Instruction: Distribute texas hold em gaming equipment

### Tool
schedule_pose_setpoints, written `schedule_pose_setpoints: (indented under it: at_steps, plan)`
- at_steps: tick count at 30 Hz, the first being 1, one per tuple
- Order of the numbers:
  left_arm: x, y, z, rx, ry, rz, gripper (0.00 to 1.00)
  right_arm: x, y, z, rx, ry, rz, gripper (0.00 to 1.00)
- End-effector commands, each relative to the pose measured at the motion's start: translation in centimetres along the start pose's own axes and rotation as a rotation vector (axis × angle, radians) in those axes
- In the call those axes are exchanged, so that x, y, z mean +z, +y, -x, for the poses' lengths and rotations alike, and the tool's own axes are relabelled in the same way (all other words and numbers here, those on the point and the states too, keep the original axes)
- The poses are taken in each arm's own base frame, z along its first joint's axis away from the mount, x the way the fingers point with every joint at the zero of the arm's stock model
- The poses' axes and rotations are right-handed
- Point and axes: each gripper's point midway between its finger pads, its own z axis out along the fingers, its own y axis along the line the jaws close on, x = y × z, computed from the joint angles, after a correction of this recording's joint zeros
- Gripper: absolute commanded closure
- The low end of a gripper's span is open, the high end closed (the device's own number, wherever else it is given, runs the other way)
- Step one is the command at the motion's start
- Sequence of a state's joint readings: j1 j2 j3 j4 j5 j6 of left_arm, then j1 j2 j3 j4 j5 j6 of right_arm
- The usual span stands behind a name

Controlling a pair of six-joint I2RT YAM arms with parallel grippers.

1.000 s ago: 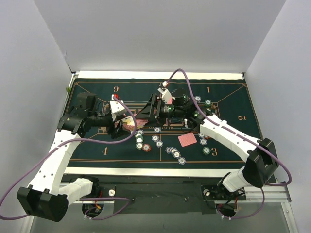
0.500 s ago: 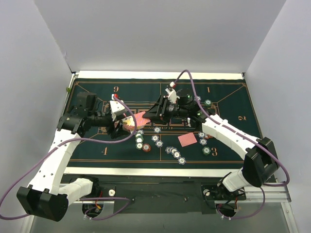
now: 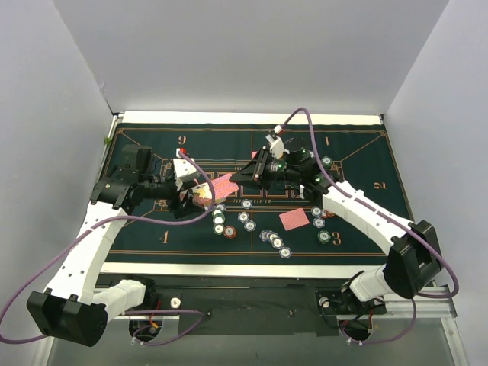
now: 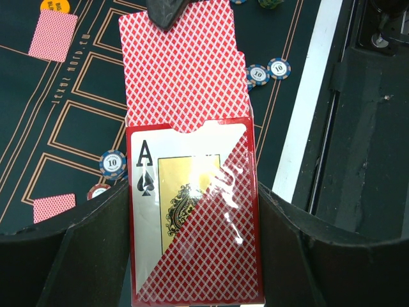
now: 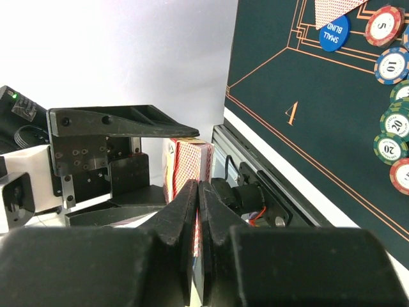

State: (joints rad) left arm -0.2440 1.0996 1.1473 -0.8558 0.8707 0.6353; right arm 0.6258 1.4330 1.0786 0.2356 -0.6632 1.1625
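Over the middle of the mat: your two claws meet here. The left gripper point(image 4: 192, 256) is clamped on the sides of the card box point(image 4: 192, 217), whose ace-of-spades face is turned to its wrist camera.
Right claw: the right gripper point(image 5: 198, 192) is pinched down to a sliver on the top card point(image 4: 182, 70), which stands roughly half out of the box mouth.
Done so far: three loose cards point(image 4: 53, 35) lie face down on the felt, well apart from each other. One sits just beside the orange disc point(image 4: 54, 5).
Chips: the poker chips point(image 3: 274, 241) lie in loose clusters near the centre and toward your right side. You can't pick out any tidy stack in front of a seat number.
Blind marker: the blue disc point(image 5: 334, 32) marked small blind lies on the felt, touching or just under a card corner.
Left to do: by my reading you are early in the deal. The pinched card needs drawing free and laying at a seat, more cards should follow, and the chips look unsorted.
Surface: the felt mat point(image 3: 191, 248) is dark green with gold lines and seat numbers. It lies flat over most of the table, with a pale strip along its near and far edges.
Room: plain white walls point(image 3: 244, 53) close in the table on three sides.
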Motion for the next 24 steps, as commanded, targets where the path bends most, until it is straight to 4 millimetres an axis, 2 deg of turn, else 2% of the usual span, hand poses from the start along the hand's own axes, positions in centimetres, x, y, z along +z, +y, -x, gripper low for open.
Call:
schedule_pose_setpoints:
  at_steps: [1, 7, 13, 17, 22, 24]
  plan:
    - [-0.5, 0.1, 2.8, 0.091, -0.069, -0.002, 0.58, -1.5, 2.1, 0.7, -0.020, -0.031, 0.075, 1.00]
    - [-0.5, -0.1, 2.4, 0.094, -0.061, -0.008, 0.58, -2.8, 2.3, 2.1, -0.014, -0.067, 0.091, 1.00]
    - [-0.6, -0.2, 2.7, 0.099, -0.066, -0.008, 0.58, -4.4, 2.1, 5.0, -0.005, -0.129, 0.091, 1.00]
    - [-0.6, -0.2, 2.7, 0.098, -0.063, -0.006, 0.58, -4.9, 2.3, 6.2, -0.001, -0.150, 0.096, 1.00]
    - [-0.7, -0.3, 2.7, 0.102, -0.065, -0.007, 0.58, -5.7, 1.6, 8.7, 0.005, -0.207, 0.085, 1.00]
    - [-0.7, -0.3, 2.6, 0.102, -0.065, -0.007, 0.58, -5.8, 0.1, 10.5, 0.015, -0.252, 0.052, 1.00]
